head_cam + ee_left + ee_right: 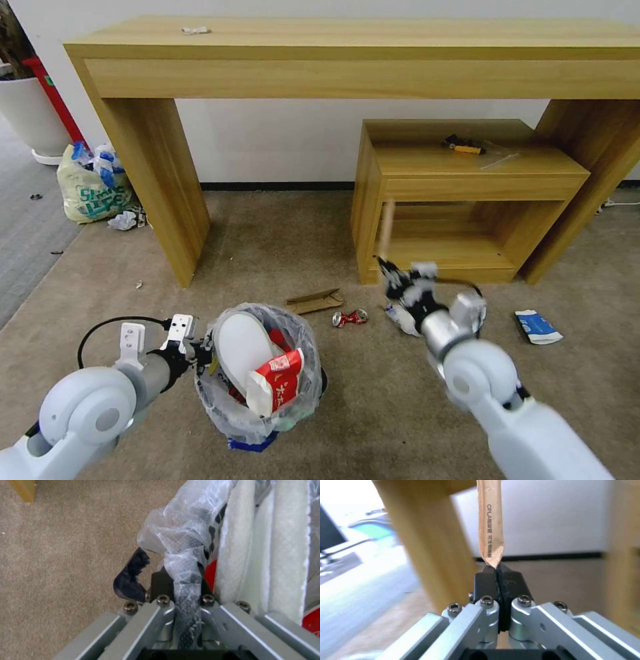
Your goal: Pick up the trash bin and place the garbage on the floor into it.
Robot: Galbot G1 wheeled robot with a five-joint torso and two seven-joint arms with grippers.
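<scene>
Nearest, the left arm reaches in low from the left, its left pincer (pixel 200 351) clamped on the bag-lined rim of the trash bin (pixel 263 427), which holds white slippers (pixel 241 347) and a red wrapper (pixel 280 380). The right arm angles up and forward, its right pincer (pixel 499 570) closed on a brown paper sleeve (pixel 490 522) standing upright. Beyond, a crushed can (pixel 349 318), cardboard piece (pixel 315 301) and blue-white packet (pixel 537 327) lie on the carpet before the desk (pixel 360 47).

My left hand (pixel 200 352) sits low, arm bent, fingers clamped tight on the trash bin's (pixel 260 407) rim. My right hand (pixel 389 268) is raised forward, fingers pinched around a paper-wrapped stick (pixel 490 527).
</scene>
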